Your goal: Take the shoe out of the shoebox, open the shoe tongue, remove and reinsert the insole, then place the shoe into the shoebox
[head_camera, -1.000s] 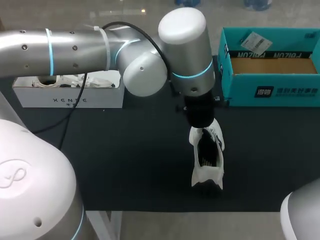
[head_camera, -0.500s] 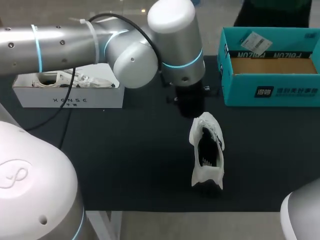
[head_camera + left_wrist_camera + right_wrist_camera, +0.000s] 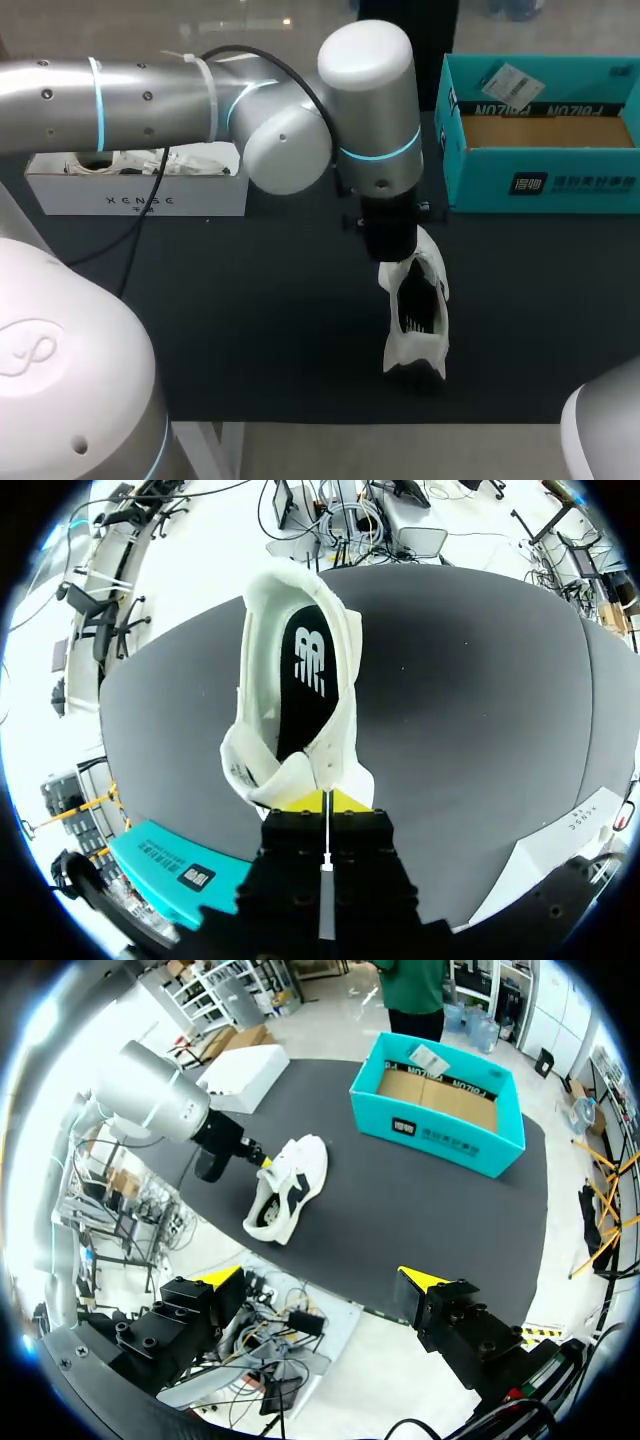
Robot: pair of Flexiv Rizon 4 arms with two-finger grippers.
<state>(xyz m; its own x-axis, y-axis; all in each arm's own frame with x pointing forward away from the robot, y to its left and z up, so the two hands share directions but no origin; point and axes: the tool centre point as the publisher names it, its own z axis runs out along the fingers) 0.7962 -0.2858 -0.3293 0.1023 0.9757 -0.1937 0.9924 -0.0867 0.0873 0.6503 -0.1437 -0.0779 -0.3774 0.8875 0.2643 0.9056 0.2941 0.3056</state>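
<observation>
Where the shoe is: the white shoe point(image 3: 415, 315) lies out on the black worktop point(image 3: 250, 330), a little right of the frame's middle in the head view, with its opening turned up toward the camera.
Insole: a black insole point(image 3: 305, 680) sits inside the shoe, seen down the opening from the left wrist view.
Shoebox: the teal shoebox point(image 3: 540, 185) stands open in the upper right of the head view, well apart from the shoe. It shows a brown floor and has a paper card point(image 3: 512, 82) leaning at its far wall.
Left arm: the left arm point(image 3: 200, 100) comes in from the upper left, and its wrist hangs straight down over the shoe's upper end.
Left pincer: the left pincer point(image 3: 326, 802) is narrow, its yellow tips drawn together. Their ends are against the white flap point(image 3: 290, 775) at the end of the shoe nearest them.
Right arm: only a grey curve of the right arm point(image 3: 605, 435) shows, in the lower right corner of the head view.
Right pincer: the right pincer point(image 3: 320, 1278) is spread wide and held high off the worktop's edge, far from the shoe.
White box: a long white box point(image 3: 135, 195) stands at the left of the head view with crumpled white stuff in it, too tangled to make out.
</observation>
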